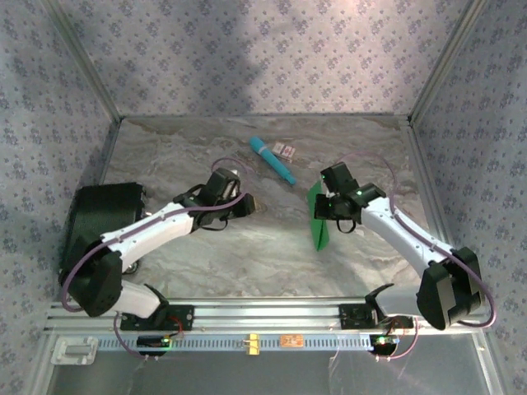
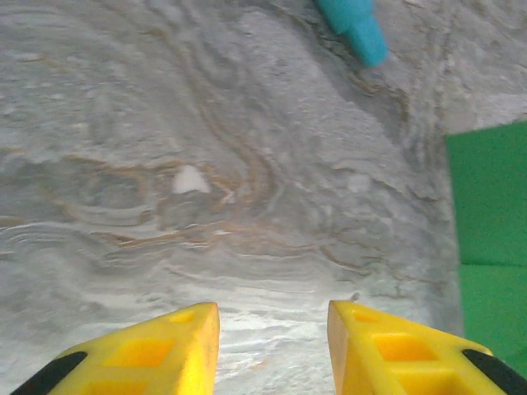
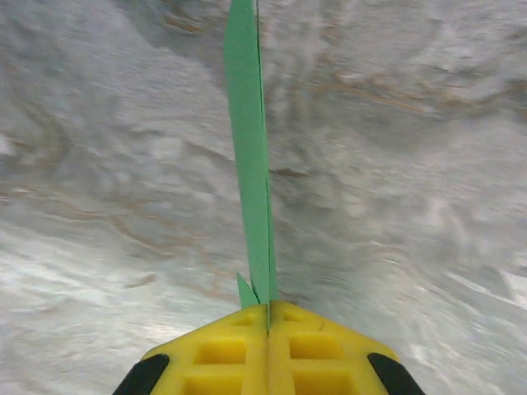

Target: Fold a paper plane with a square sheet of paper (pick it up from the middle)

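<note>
Right tool (image 3: 268, 311) is clenched tight on the green paper (image 3: 251, 164). Its fingers are pressed flush, with the folded sheet pinched between them and sticking out edge-on past the tips. From above, that paper hangs from the tool over the right half of the desk (image 1: 247, 247), lower end pointing toward the near edge. Can't tell if it touches the surface. Left tool (image 2: 273, 317) is released, yellow fingers (image 2: 181, 337) apart with just bare marble between them. It sits around the middle of the desk, well apart from the paper. A teal stick (image 1: 273, 160) lies near the far edge with a small pink card (image 1: 286, 150) just beside it. A black box (image 1: 103, 218) sits at the left edge.
</note>
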